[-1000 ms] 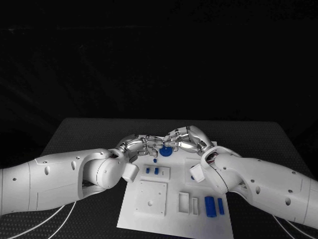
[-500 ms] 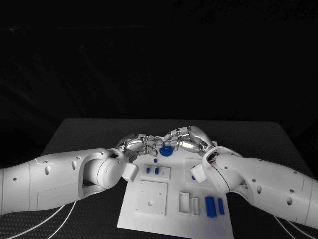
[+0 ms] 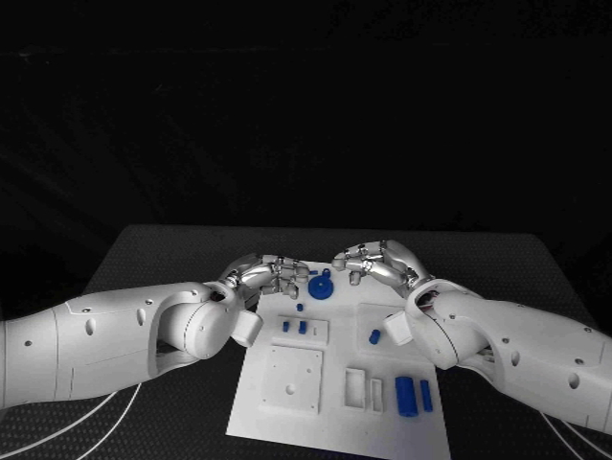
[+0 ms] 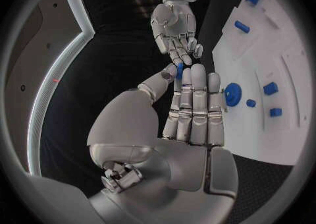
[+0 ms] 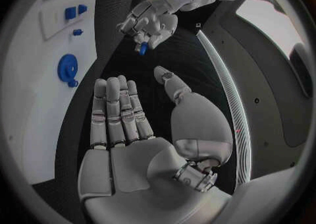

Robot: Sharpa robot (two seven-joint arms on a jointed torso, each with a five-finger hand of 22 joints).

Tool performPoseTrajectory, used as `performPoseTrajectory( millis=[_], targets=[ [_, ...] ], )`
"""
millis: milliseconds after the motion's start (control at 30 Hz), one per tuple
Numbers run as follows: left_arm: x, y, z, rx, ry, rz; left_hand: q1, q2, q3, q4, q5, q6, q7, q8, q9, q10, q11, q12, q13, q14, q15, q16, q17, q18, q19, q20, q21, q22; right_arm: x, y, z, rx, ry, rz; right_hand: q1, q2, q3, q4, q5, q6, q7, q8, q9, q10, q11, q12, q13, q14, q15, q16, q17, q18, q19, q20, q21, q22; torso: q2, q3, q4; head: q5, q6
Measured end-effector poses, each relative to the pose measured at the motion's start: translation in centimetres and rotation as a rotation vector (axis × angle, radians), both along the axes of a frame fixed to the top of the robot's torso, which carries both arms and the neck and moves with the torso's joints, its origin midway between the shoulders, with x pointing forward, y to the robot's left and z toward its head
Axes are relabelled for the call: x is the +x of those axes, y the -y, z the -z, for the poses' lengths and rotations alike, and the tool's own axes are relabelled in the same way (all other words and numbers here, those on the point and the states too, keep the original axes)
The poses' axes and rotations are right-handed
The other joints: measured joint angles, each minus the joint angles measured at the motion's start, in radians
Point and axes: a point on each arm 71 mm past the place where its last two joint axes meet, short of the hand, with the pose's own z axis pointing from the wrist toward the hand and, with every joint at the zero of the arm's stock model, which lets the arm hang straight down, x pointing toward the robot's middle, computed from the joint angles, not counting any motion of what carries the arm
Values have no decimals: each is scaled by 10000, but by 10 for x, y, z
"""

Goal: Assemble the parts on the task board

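The black table [image 3: 154,251] carries it all, dark and faintly textured, its far edge running straight across the head view and its sides sloping out toward the near corners. Right in the middle lies the white task board [image 3: 336,422], flat on the surface, long side running away from the robot. On the near left corner, thin white cables [image 3: 110,422] curve across the tabletop. Over in the left wrist view the task board [image 4: 289,76] shows as a pale slab against the dark surface, and the right wrist view catches the task board [image 5: 39,92] lying flat too.
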Motion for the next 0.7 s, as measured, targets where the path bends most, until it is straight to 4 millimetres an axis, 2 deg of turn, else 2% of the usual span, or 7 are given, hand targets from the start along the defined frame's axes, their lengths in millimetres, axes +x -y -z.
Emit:
performPoseTrajectory(
  millis=[133,233,400,567,700],
  targets=[
    [7,-6,-5,1057,939,323,0,-1,29,-29,0,-1,0,4,7,0,0,-1,-4,14,-14,0,11,0,0,1,0,0,16,20,-5,-100,142,616,0,0,0,0,75,0,0,0,-9,0,0,0,-20,0,0,0,-10,0,0,0,0,-9,-7,0,-13,9,-6],
    [12,-8,-12,2055,1958,820,-1,-2,37,-22,0,-6,4,5,11,20,20,-1,-6,15,-14,0,27,-1,19,-18,0,-1,30,38,-16,-228,468,1147,0,0,0,0,203,0,0,0,-33,0,0,0,-63,0,0,0,-22,1,0,0,0,-9,-11,2,-13,-66,-9],
    [19,-3,-26,3585,3488,1815,-3,-4,90,-30,-1,19,-23,5,20,36,36,-11,-7,17,-14,0,45,-2,56,-50,0,13,52,66,-35,-514,1033,1965,47,46,0,0,232,0,0,0,-36,1,-1,0,-97,0,0,0,-36,0,0,0,0,-9,-9,2,-14,-114,-39],
    [24,7,-40,4955,4756,3003,-2,-5,129,-69,-2,19,-23,2,25,37,35,-31,-7,17,-14,0,57,-2,70,-36,0,16,64,81,-37,-701,1217,2481,86,85,30,-30,232,0,-1,0,-46,1,-1,0,-112,0,0,0,-51,1,0,0,0,-9,-7,-4,-20,-182,-90],
    [18,18,-47,6485,5974,4459,11,-16,187,-61,-4,17,-24,-4,56,71,0,-35,-8,19,-15,0,79,-2,70,-36,0,41,69,89,-34,-819,1256,2731,109,62,30,-30,232,36,-35,0,-56,2,-2,0,-127,0,0,0,-65,0,1,0,0,-9,-8,-4,-28,-238,-172]
  ],
)
